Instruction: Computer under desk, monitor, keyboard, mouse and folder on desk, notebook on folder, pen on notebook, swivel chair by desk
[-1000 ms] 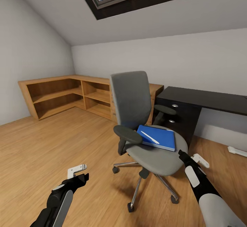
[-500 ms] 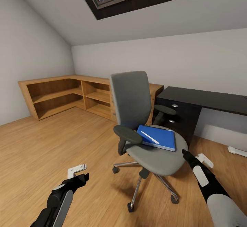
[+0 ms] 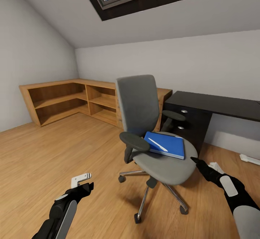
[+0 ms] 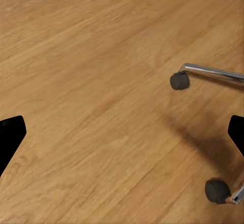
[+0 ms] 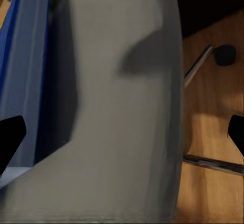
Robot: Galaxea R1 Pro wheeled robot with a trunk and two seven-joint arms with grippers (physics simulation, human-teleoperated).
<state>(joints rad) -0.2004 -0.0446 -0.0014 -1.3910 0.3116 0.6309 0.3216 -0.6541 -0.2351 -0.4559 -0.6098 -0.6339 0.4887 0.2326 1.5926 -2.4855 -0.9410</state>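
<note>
Head view: the swivel chair (image 3: pixel 151 130) stands on the wooden floor (image 3: pixel 54 152) just in front of the drawer end of the black desk (image 3: pixel 216 105). On its grey seat lies a blue folder (image 3: pixel 167 145) with the white pen (image 3: pixel 157 144) resting on top. A low wooden shelf unit (image 3: pixel 72 99) runs along the walls behind. The left gripper (image 3: pixel 83 182) hangs low over bare floor, its fingers spread and holding nothing. The right gripper (image 3: pixel 206 167) sits just beside the seat's edge, near the folder; its spread is hard to judge here.

Left wrist view: floor boards, two chair casters (image 4: pixel 179 80) and a chrome leg, with dark fingertips (image 4: pixel 10 132) wide apart.

Right wrist view: the grey seat (image 5: pixel 122 107) lies close ahead, the folder's blue edge (image 5: pixel 25 71) beside it; the fingertips (image 5: pixel 10 132) stand apart, gripping nothing.
</note>
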